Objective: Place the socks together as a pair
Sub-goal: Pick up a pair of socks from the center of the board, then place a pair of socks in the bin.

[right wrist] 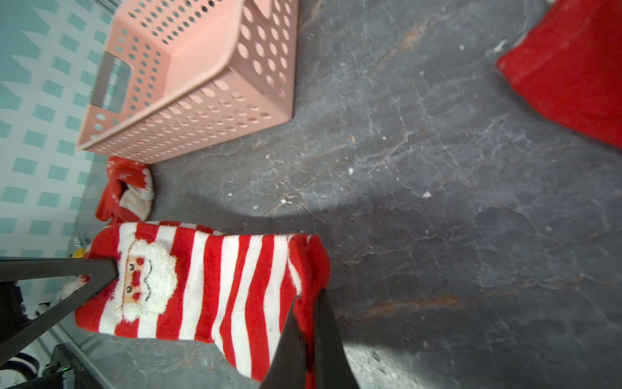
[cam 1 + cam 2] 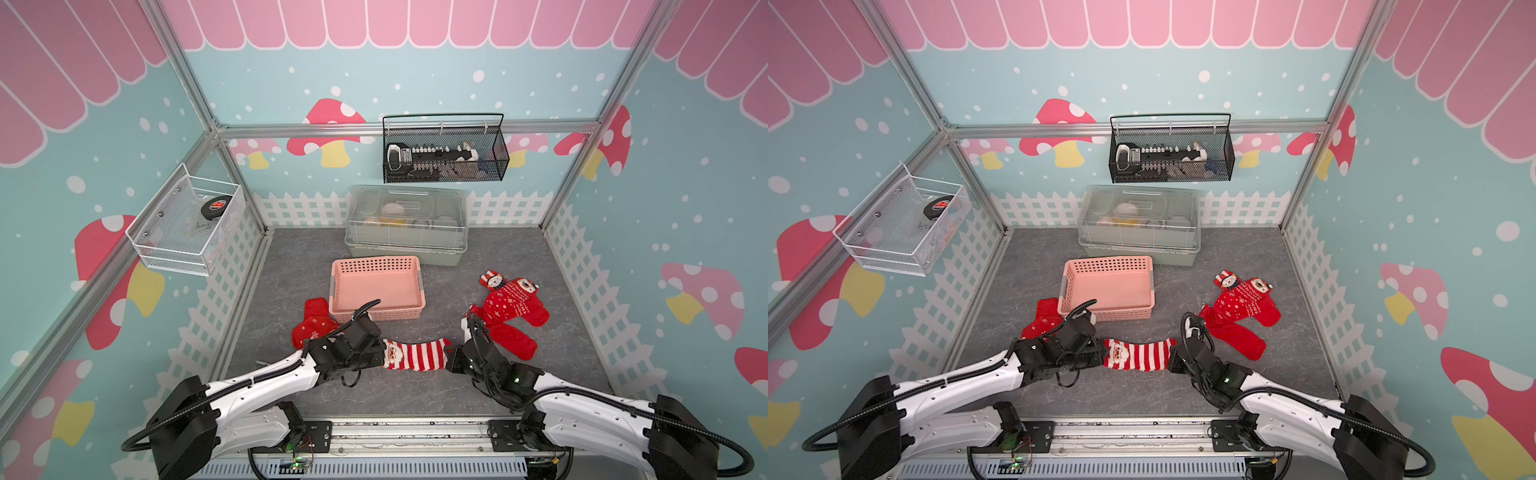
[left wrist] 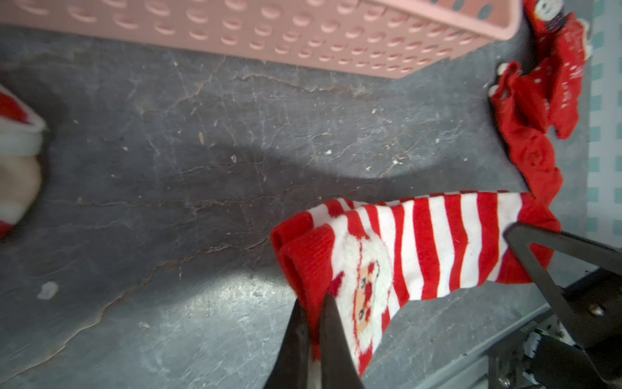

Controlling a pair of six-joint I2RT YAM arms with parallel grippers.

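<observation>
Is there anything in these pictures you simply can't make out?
- Snowflake socks beside the pink basket: both top views, partly under the left arm.
- Clear box contents: top views, hazy behind its lid.
- A red-and-white sock at the left wrist view's edge: cut off, blurred.

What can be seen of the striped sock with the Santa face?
The striped sock is soft fuzzy knit: red and white bands, red cuff and toe, a fluffy Santa face near the cuff. It hangs stretched between the left gripper, shut on the cuff, and the right gripper, shut on the toe, seemingly just above the table.
</observation>
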